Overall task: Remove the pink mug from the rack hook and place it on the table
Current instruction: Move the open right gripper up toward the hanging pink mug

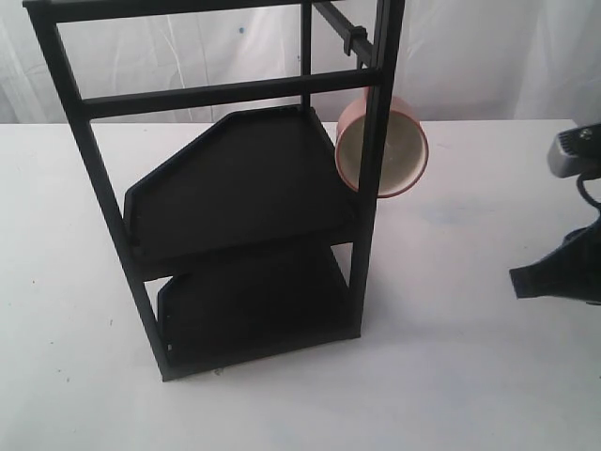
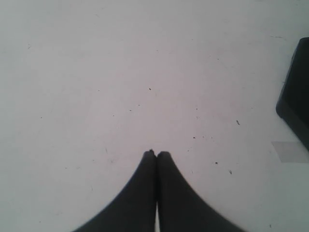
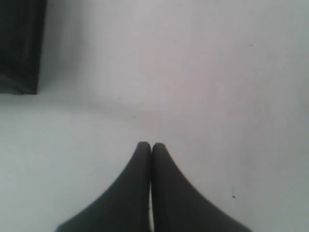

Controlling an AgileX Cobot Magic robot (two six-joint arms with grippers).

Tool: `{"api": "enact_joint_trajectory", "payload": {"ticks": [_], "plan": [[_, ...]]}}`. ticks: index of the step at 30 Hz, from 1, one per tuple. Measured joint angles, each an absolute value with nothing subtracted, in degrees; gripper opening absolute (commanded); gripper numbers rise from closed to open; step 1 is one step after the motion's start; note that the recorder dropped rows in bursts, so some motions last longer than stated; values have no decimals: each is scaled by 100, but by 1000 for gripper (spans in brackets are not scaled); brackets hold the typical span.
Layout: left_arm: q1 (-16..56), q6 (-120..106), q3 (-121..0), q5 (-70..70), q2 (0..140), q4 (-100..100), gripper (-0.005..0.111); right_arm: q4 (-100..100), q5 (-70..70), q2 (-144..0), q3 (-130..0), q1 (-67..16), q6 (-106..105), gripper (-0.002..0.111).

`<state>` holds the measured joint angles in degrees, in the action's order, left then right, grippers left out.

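Pink mug (image 1: 383, 150) on rack hook (image 1: 355, 39) behind a corner post (image 1: 376, 169); left pincer (image 2: 156, 153) and right pincer (image 3: 150, 145) closed over open table (image 1: 470, 376).

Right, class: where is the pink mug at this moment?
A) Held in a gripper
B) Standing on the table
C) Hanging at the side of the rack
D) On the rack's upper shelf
C: the pink mug hangs below the rack hook, against the rack's corner post and outside both shelves.
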<state>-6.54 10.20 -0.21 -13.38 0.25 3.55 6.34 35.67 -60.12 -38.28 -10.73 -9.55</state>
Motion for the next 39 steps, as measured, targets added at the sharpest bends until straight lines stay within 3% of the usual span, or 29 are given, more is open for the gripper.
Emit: {"api": "enact_joint_trajectory", "payload": {"ticks": [8,27,31,34,39], "plan": [[-654,1020,-21,-1338,25,355,0,2013,3203,-6064,-3863,-1609,-1716,0],[-654,1020,-21,-1338,25,355,0,2409,3108,-6064,-3873,-1935,-2325,0],[-654,1020,-21,-1338,25,355,0,2181,3003,-6064,-3873,-1935,-2355,11],[-654,1020,-21,-1338,25,355,0,2146,2981,-6064,-3873,-1935,-2365,32],[-654,1020,-21,-1338,25,355,0,2131,3273,-6032,-3885,-1935,-2225,34]]}}
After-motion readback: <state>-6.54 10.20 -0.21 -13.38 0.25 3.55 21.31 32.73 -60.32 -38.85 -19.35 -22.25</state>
